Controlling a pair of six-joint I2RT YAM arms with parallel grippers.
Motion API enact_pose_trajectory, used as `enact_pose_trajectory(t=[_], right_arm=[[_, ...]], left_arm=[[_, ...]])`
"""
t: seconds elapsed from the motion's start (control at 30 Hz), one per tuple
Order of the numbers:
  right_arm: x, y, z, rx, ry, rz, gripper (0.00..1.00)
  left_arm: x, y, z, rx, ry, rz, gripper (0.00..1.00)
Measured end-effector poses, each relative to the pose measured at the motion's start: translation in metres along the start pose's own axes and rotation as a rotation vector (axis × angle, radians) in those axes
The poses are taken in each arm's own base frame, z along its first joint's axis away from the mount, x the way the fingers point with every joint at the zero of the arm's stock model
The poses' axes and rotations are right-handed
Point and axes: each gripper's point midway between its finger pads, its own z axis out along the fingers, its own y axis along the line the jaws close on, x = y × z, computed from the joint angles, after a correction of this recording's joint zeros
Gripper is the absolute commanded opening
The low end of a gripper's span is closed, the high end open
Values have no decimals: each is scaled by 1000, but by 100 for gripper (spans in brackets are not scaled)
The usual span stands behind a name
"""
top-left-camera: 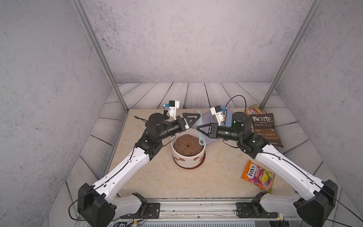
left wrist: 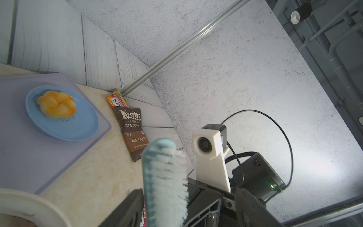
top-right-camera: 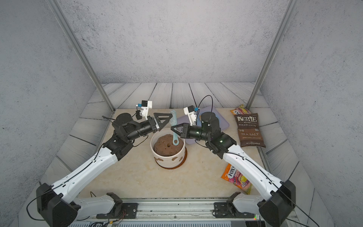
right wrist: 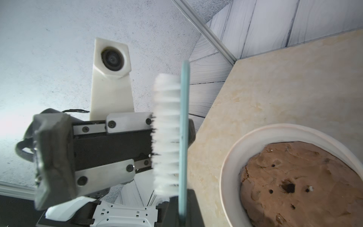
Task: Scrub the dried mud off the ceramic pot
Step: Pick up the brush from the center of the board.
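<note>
**Marbled tabletop, brush aloft, mud untouched**

Beige stone-look tabletop (top-left-camera: 157,176) carries the ceramic pot (top-left-camera: 188,160) at its middle, upright on a brown saucer and filled with a domed soil mound (top-left-camera: 188,145). We see the dried mud (top-left-camera: 196,158) as brown patches on the pot's outer wall, on the side facing the arm bases.

Above the pot's far rim, a teal brush (top-left-camera: 201,135) stands nearly upright in the air. The right gripper (top-left-camera: 199,128) is clamped on its handle, and in the right wrist view the brush rises straight out from between those jaws. The left gripper (top-left-camera: 195,118) straddles the brush higher up, near the bristle head. Its jaws are spread, one finger close beside the brush and the other well apart, so it grips nothing.

We judge this to be a hand-over between the arms, with no scrubbing begun. Next, the left jaws need to seat on the solid back or handle rather than on the soft bristles before the right lets go. Then the bristles must turn toward the pot's wall and come down to the patches.
</note>
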Motion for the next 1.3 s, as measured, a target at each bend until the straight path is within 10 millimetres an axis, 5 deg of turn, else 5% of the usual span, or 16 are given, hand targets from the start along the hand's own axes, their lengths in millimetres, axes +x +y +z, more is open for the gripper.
enact_pose_trajectory(t=[0.97, 1.3], right_arm=[[2, 35, -12, -237, 73, 20, 0], [6, 19, -8, -188, 70, 36, 59]], left_arm=[[-2, -21, 14, 142, 112, -29, 16], [-16, -4, 14, 83, 28, -51, 11]])
